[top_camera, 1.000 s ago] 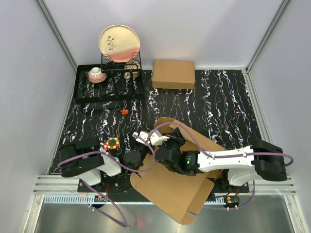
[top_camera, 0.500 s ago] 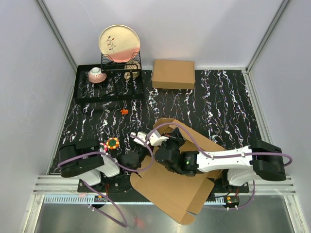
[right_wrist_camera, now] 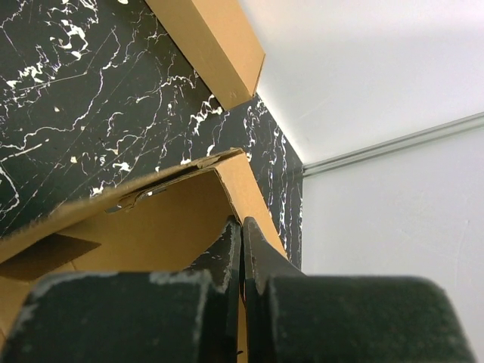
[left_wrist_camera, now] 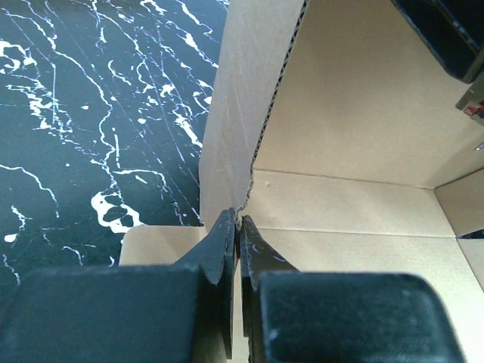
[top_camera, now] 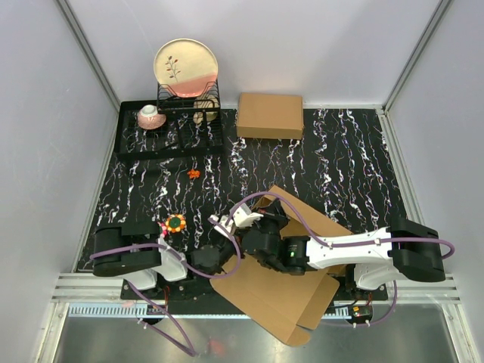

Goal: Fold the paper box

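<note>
Both grippers pinch the plain brown corrugated cardboard paper box (top_camera: 280,291).
Left gripper (left_wrist_camera: 238,223) jaws are closed on a raised wall's edge. Right gripper (right_wrist_camera: 242,225) jaws are closed on another upright flap. The box lies at the black white-veined tabletop's (top_camera: 340,151) near edge.

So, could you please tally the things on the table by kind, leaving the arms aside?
Cardboard boxes: 2 (creased brown cardboard mailer, partly folded; closed brown cardboard box)
Black wire dish rack: 1
Pieces in the rack: 3 (round cream-and-pink plate; pink-and-white cup; small beige piece)
Small loose items: 2 (tiny orange piece; round multicoloured flower)
Total: 8
</note>
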`<state>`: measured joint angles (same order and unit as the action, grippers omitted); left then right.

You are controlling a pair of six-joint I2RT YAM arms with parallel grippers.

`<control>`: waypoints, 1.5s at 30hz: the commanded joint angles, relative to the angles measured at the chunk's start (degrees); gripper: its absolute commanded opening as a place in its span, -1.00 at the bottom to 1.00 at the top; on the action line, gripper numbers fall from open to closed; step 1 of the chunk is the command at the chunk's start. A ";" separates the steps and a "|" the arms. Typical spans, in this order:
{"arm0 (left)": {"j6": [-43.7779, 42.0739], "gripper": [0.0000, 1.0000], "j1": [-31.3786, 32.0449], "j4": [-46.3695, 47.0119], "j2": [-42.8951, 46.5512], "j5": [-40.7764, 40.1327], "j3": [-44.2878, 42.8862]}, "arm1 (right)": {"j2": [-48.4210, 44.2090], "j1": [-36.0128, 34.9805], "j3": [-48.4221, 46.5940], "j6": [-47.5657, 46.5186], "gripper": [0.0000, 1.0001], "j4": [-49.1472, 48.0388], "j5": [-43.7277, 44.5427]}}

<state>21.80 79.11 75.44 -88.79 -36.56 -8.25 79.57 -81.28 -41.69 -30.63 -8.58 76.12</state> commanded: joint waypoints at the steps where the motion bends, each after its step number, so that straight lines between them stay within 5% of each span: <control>1: 2.81 -1.00 2.71 16.32 -2.69 6.67 -2.99 | 0.85 -0.46 0.73 2.51 -1.00 -3.99 -0.62; 7: 2.54 -0.95 2.71 17.11 -6.65 7.99 -6.07 | 0.24 -0.46 0.47 4.00 -1.00 -2.76 -0.53; 10: 2.19 -0.77 2.71 19.03 -8.76 7.56 -6.52 | 0.15 -0.46 0.12 4.44 -1.00 -2.06 -0.53; 14: 2.02 -0.22 2.71 19.66 -8.77 6.15 -5.73 | -0.38 -0.55 0.12 5.23 -1.00 -0.39 -0.44; 17: 2.19 -0.06 2.71 20.01 -7.72 3.69 -3.80 | -1.08 -0.55 0.38 5.67 -1.00 0.31 -0.44; 29: 0.36 -0.02 3.06 20.01 -3.06 -0.53 2.36 | -1.87 -0.64 0.73 6.37 -1.00 1.46 -0.44; 37: -4.92 0.00 3.77 19.84 11.95 -5.27 10.71 | -2.67 -0.64 0.74 7.25 -1.00 2.43 -0.44; 45: -9.32 0.32 -1.05 19.11 10.23 -6.70 6.06 | -2.58 -0.64 1.35 8.48 -1.00 2.60 -0.53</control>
<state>15.11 81.47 75.42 -75.42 -42.11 -3.05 77.93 -81.38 -41.08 -26.76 -4.78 77.10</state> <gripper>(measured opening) 0.641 0.014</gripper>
